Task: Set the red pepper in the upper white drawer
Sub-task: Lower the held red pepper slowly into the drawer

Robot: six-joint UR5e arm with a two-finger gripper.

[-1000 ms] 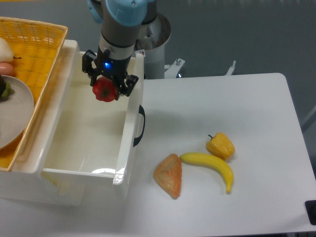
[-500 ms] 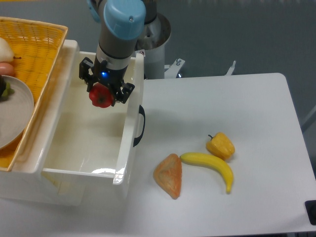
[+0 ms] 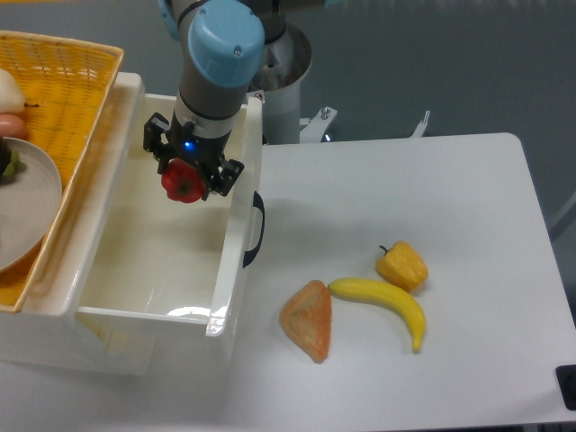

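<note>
Red pepper: glossy bright-red, small and lobed, the red pepper [image 3: 183, 183] hangs pinched in the black two-finger gripper [image 3: 185, 178], above the inside of the drawer near its far end and closer to the handle-side wall.
Gripper: closed onto the pepper from both sides, a blue light glowing on the wrist just above; the fingertips are partly hidden by the fruit.
Drawer: the upper white drawer [image 3: 236, 261], a large glossy white plastic box with deep walls and a black handle on its front, stands pulled open; what shows of its floor is bare.
Step in hand: carrying is done in the main, I judge; the pepper is over the target and the release has not been made.
Next move: lower a little between the walls, then part the fingers so the pepper drops onto the floor, keeping off the handle-side wall.
Elsewhere on the white table [image 3: 450, 198]: a yellow-orange pepper [image 3: 402, 265], a yellow banana [image 3: 382, 302] and an orange wedge-shaped pastry [image 3: 308, 319], close together and well apart from the drawer.
Left edge: a yellow woven basket [image 3: 67, 76] holding a grey plate [image 3: 27, 202].
</note>
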